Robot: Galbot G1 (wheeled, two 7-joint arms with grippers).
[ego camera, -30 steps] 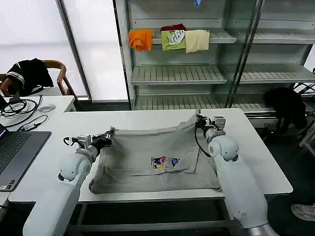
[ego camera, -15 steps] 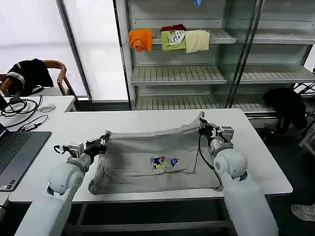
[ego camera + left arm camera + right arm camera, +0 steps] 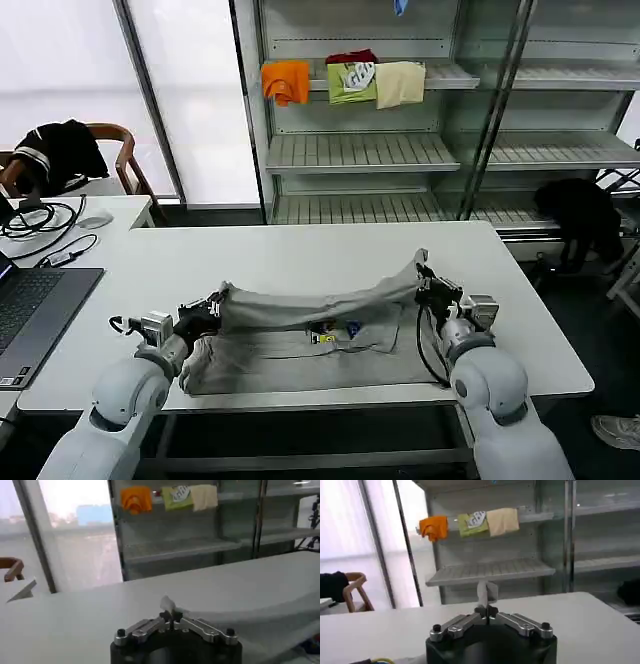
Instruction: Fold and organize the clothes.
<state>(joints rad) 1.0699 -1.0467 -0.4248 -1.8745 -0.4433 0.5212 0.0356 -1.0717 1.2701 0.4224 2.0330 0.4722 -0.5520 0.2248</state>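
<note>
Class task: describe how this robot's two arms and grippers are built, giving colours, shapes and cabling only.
Both arms are smooth, rounded light-grey shells. Black cables loop beside each wrist. The left gripper and right gripper are black in the head view; the wrist views show silver metal finger links with black bolts on a round black base.

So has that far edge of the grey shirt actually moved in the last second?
Yes. Both grippers, left and right, have pulled the T-shirt's far edge toward the table's near side, now covering part of the chest print.
</note>
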